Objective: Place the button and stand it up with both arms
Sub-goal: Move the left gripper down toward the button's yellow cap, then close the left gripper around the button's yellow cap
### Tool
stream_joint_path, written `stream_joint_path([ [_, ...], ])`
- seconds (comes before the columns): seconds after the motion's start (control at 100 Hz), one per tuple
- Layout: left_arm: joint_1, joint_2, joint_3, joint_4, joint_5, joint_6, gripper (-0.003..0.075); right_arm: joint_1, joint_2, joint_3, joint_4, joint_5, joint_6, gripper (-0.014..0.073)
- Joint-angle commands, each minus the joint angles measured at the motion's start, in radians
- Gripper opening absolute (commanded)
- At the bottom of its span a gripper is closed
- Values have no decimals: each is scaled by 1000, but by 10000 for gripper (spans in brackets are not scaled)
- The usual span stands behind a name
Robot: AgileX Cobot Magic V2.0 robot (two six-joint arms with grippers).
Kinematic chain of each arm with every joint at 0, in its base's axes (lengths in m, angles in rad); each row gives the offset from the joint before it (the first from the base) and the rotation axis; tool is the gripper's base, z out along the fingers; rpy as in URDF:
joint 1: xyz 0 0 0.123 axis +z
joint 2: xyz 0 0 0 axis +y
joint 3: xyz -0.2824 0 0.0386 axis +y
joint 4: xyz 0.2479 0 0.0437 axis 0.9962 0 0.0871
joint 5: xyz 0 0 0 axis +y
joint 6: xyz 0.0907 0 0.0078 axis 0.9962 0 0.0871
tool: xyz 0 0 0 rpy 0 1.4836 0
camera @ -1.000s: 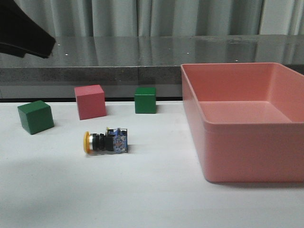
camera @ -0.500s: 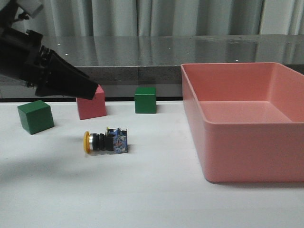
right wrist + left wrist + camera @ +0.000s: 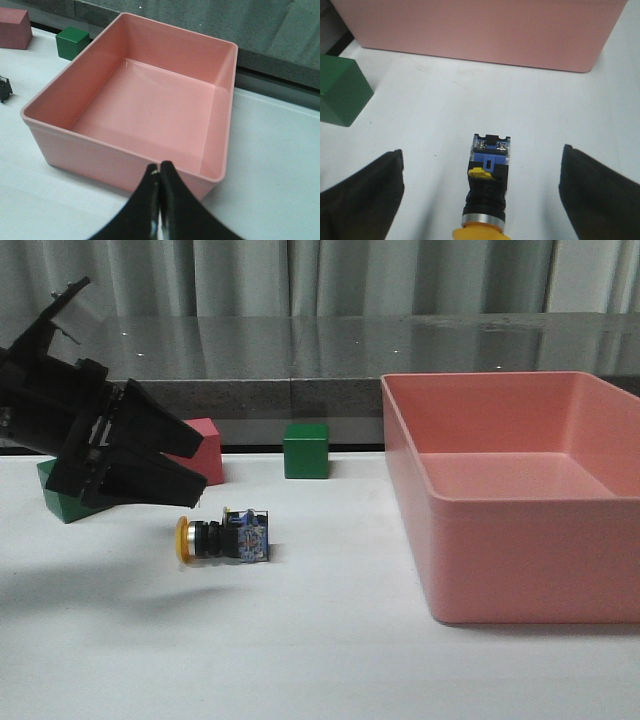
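A: Where does the left claw (image 3: 190, 480) stand?

B: Low at the left of the bench (image 3: 320, 640), fingers (image 3: 367, 192) spread wide with nothing between them but air. Half a second ago it hung higher, its tip in front of the pink cube (image 3: 200, 445); a second ago only a dark corner of the arm showed at the top left. It has come down toward the button (image 3: 222, 538), which has not moved.

A: And the button?

B: On its side on the bench, yellow cap to the left, blue-and-clear base to the right. In the left wrist view it lies midway between the two fingers, touched by neither, its cap (image 3: 480, 234) cut off by the frame edge.

A: The right claw (image 3: 160, 172)?

B: Pressed shut, empty, hanging near the pink bin's (image 3: 125, 162) near wall. It is out of the front view.

A: What is hard to see?

B: The arm hides most of the left green cube (image 3: 55, 502) and the lower part of the pink cube. The other green cube (image 3: 305, 450) stands clear, farther back. In the right wrist view only a dark corner of the button shows.
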Motion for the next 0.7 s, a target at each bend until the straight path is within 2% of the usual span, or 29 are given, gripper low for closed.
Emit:
stream_joint_path([
  [0.0,0,-39,-23,-55,54,7,596,-3,7,-26,12,-72,1,-76],
  [0.28,0,-29,-23,-55,4,15,563,-3,7,-26,12,-72,1,-76],
  [0.69,0,113,-23,-68,41,58,491,-3,7,-26,12,-75,1,-76],
])
